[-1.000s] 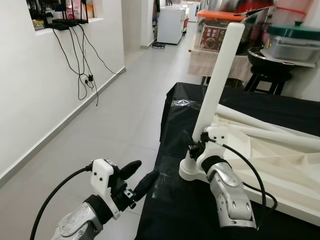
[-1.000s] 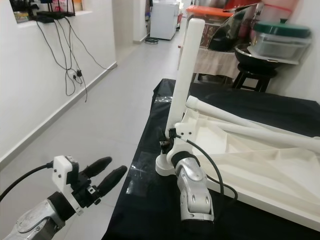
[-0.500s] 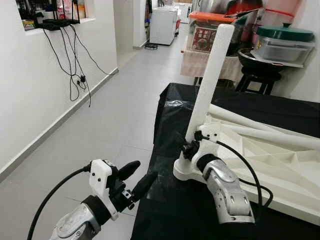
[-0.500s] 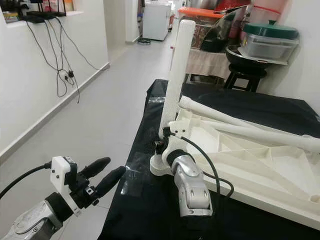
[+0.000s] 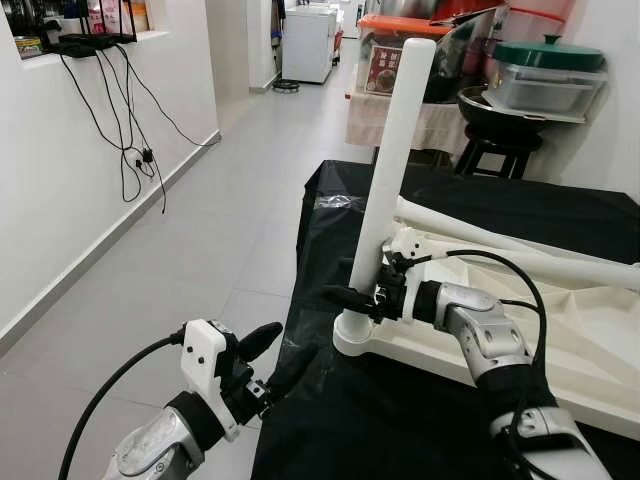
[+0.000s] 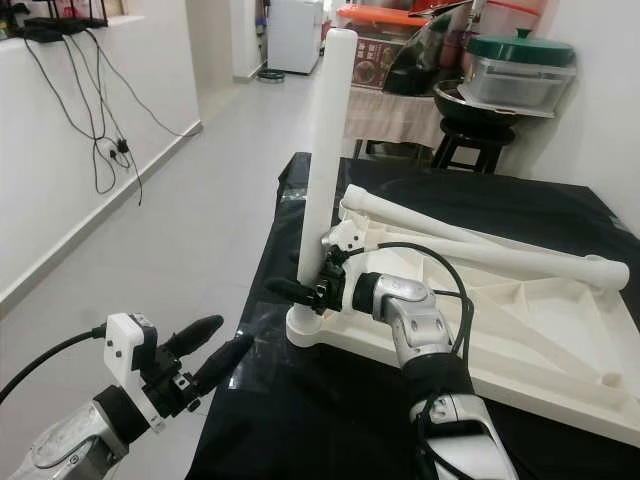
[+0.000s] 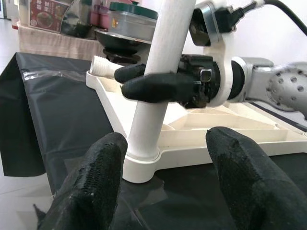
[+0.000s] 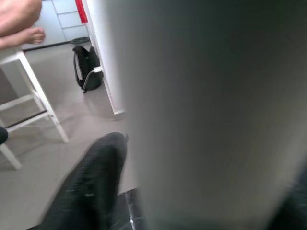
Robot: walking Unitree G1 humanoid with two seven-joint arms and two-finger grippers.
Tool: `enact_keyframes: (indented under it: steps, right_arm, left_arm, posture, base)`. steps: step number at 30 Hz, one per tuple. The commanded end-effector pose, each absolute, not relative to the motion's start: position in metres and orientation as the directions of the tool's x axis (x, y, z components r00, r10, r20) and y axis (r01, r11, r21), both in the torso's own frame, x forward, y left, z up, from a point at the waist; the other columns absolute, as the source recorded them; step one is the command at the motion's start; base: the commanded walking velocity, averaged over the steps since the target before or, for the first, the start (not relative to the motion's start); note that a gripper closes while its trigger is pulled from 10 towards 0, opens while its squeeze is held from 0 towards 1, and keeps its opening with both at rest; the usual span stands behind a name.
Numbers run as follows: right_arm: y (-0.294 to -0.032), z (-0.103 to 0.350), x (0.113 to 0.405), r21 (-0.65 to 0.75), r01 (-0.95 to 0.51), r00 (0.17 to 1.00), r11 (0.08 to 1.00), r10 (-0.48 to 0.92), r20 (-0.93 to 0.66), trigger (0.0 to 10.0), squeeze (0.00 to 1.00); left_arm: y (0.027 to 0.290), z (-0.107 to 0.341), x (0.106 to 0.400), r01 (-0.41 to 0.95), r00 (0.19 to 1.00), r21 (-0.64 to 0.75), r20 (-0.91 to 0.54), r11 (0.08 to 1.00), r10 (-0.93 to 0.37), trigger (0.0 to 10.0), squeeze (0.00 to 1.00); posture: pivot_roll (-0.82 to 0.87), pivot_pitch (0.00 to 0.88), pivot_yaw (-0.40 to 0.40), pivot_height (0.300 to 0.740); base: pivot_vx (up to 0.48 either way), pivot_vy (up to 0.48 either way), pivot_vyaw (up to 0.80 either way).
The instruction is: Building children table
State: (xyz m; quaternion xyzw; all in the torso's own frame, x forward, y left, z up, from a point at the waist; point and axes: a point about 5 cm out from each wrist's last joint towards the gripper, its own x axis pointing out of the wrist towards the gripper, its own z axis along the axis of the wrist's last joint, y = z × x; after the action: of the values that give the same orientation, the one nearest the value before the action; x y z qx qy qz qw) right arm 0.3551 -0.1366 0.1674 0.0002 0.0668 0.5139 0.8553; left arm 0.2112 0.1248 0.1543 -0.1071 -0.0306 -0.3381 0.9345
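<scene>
Head views: the white table leg (image 5: 390,170) stands upright in the corner socket of the upturned table panel (image 6: 520,320) on the black-covered tabletop (image 5: 420,420). The right gripper (image 5: 352,297) is clamped low on the leg. Left wrist view: the left gripper (image 7: 165,187) is spread open, short of the leg's base. Right wrist view: blurred, probably the leg up close. Stiff, light plastic, likely smooth; grip near the socket.

The upturned table top (image 5: 560,330) lies on the sheet-covered surface (image 5: 400,420) at the right, with one table leg (image 5: 388,170) standing upright at its near left corner and two loose legs (image 5: 520,262) lying across it further back. The right gripper (image 5: 352,299) sits at the base of the upright leg, one finger on each side, while the left gripper (image 5: 270,356) hangs nearer and to the left, off the surface's edge over the floor (image 5: 200,270). Behind the surface stand a stool (image 5: 495,145) with pots (image 5: 545,80), and cables (image 5: 130,130) hang down the far left wall.
</scene>
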Motion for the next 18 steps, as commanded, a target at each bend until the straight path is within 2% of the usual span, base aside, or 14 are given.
enact_keyframes:
  steps: [1, 4, 10, 11, 12, 13, 14, 15, 16, 17, 18]
  right_arm:
    - [-0.126, 0.169, 0.354, 0.091, -0.910, 0.396, 0.405, 0.913, -0.097, 0.0, 0.00]
    - [-0.130, 0.172, 0.358, 0.134, -0.916, 0.370, 0.378, 0.926, -0.079, 0.0, 0.00]
    - [-0.134, 0.171, 0.359, 0.129, -0.917, 0.369, 0.377, 0.926, -0.081, 0.0, 0.00]
    - [-0.136, 0.166, 0.360, 0.104, -0.898, 0.417, 0.428, 0.902, -0.110, 0.0, 0.00]
    - [-0.137, 0.159, 0.359, 0.068, -0.853, 0.505, 0.518, 0.850, -0.148, 0.0, 0.00]
    - [-0.137, 0.151, 0.358, 0.037, -0.742, 0.655, 0.669, 0.736, -0.171, 0.0, 0.00]
    - [-0.137, 0.151, 0.358, 0.037, -0.742, 0.655, 0.669, 0.736, -0.171, 0.0, 0.00]
    - [-0.140, 0.144, 0.355, 0.009, -0.585, 0.796, 0.811, 0.576, -0.186, 0.0, 0.00]
    - [-0.140, 0.144, 0.355, 0.009, -0.585, 0.796, 0.811, 0.576, -0.186, 0.0, 0.00]
    - [-0.128, 0.132, 0.332, 0.095, -0.431, 0.880, 0.897, 0.441, -0.176, 0.0, 0.00]
    - [-0.122, 0.128, 0.311, 0.130, -0.324, 0.924, 0.937, 0.343, -0.168, 0.0, 0.00]
  left_arm:
    - [0.124, 0.151, 0.211, 0.636, 0.772, -0.183, 0.117, 0.750, -0.625, 10.0, 0.00]
    - [0.123, 0.151, 0.210, 0.636, 0.771, -0.183, 0.117, 0.750, -0.626, 10.0, 0.00]
    - [0.122, 0.151, 0.210, 0.636, 0.771, -0.183, 0.118, 0.750, -0.626, 10.0, 0.00]
    - [0.122, 0.152, 0.209, 0.636, 0.771, -0.184, 0.118, 0.749, -0.626, 10.0, 0.00]
    - [0.122, 0.152, 0.209, 0.636, 0.771, -0.183, 0.119, 0.749, -0.625, 10.0, 0.00]
    - [0.123, 0.153, 0.208, 0.636, 0.771, -0.183, 0.120, 0.750, -0.625, 10.0, 0.00]
    - [0.123, 0.153, 0.208, 0.636, 0.771, -0.183, 0.120, 0.750, -0.625, 10.0, 0.00]
    - [0.124, 0.154, 0.207, 0.636, 0.771, -0.182, 0.121, 0.750, -0.625, 10.0, 0.00]
    - [0.124, 0.154, 0.207, 0.636, 0.771, -0.182, 0.121, 0.750, -0.625, 10.0, 0.00]
    - [0.126, 0.154, 0.207, 0.636, 0.772, -0.183, 0.120, 0.750, -0.625, 10.0, 0.00]
    - [0.128, 0.155, 0.207, 0.635, 0.772, -0.184, 0.119, 0.750, -0.624, 10.0, 0.00]
  posture:
    - [0.15, 0.000, -0.100, 0.740]
    - [0.15, 0.000, -0.102, 0.740]
    - [0.15, 0.000, -0.103, 0.740]
    - [0.15, 0.000, -0.100, 0.740]
    - [0.15, 0.000, -0.103, 0.740]
    - [0.14, 0.000, -0.107, 0.740]
    - [0.14, 0.000, -0.107, 0.740]
    - [0.14, 0.000, -0.107, 0.740]
    - [0.14, 0.000, -0.107, 0.740]
    - [0.12, 0.000, -0.101, 0.740]
    - [0.11, 0.000, -0.075, 0.740]
  base:
    - [0.000, 0.000, 0.00]
    - [0.000, 0.000, 0.00]
    - [0.000, 0.000, 0.00]
    - [0.000, 0.000, 0.00]
    - [0.000, 0.000, 0.00]
    - [0.000, 0.000, 0.00]
    - [0.000, 0.000, 0.00]
    - [0.000, 0.000, 0.00]
    - [0.000, 0.000, 0.00]
    - [0.000, 0.000, 0.00]
    - [0.000, 0.000, 0.00]
